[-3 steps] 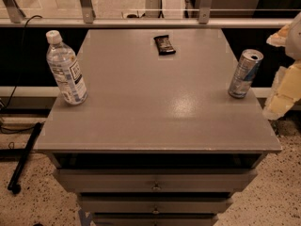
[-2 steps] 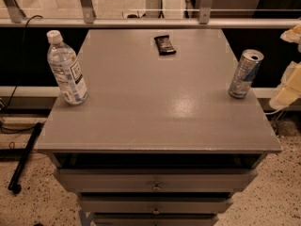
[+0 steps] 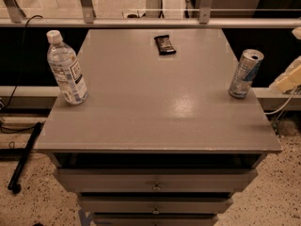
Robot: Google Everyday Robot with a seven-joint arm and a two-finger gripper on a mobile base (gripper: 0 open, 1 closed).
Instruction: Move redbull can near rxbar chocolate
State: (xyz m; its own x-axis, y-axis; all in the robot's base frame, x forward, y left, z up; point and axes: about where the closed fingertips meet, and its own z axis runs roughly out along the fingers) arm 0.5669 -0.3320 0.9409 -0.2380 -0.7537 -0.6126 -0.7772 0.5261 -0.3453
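Observation:
The redbull can (image 3: 245,74) stands upright near the right edge of the grey cabinet top (image 3: 155,102). The rxbar chocolate (image 3: 164,44) lies flat in its dark wrapper at the far middle of the top. The two are well apart. My gripper (image 3: 288,80) shows only as a cream-coloured part at the right edge of the camera view, just right of the can and off the cabinet, not touching it.
A clear water bottle (image 3: 67,68) with a white cap stands at the left edge of the top. A rail (image 3: 141,22) runs behind the cabinet. Drawers (image 3: 155,180) are below the front edge. A black pole (image 3: 24,157) lies on the floor at left.
The cream arm has pulled back toward the right edge, so less of it shows. The can, bar and bottle have not moved.

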